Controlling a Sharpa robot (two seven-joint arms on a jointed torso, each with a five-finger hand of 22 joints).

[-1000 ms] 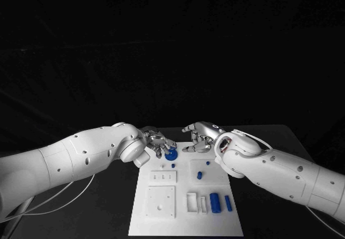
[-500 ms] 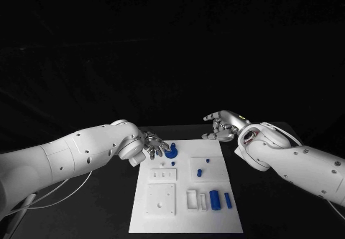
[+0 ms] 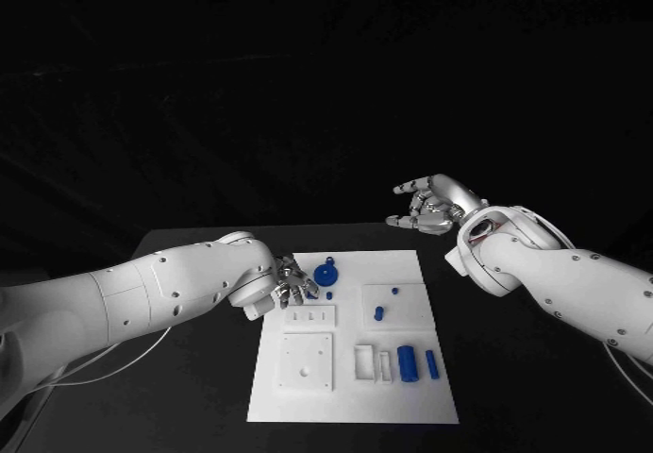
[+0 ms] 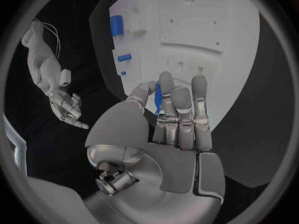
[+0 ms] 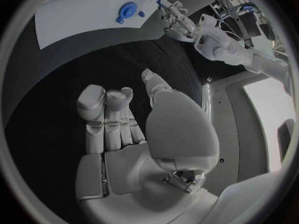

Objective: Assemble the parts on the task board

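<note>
The left hand (image 3: 282, 286) pinches a small blue part (image 4: 158, 96) at the upper left edge of the white task board (image 3: 422, 392) at centre frame, beside a round blue part (image 3: 326, 276), while the right hand (image 3: 433, 206), empty with fingers loosely apart, hangs at upper right above the black table (image 3: 517, 377).

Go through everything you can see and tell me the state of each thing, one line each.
Left hand: pinches a small blue part between thumb and fingers.
Right hand: raised beyond the board's far right corner, fingers apart, holding nothing.
White task board: flat on the black table.
Round blue part: on the board's far end.
Blue cylinders: lying side by side, near right.
</note>
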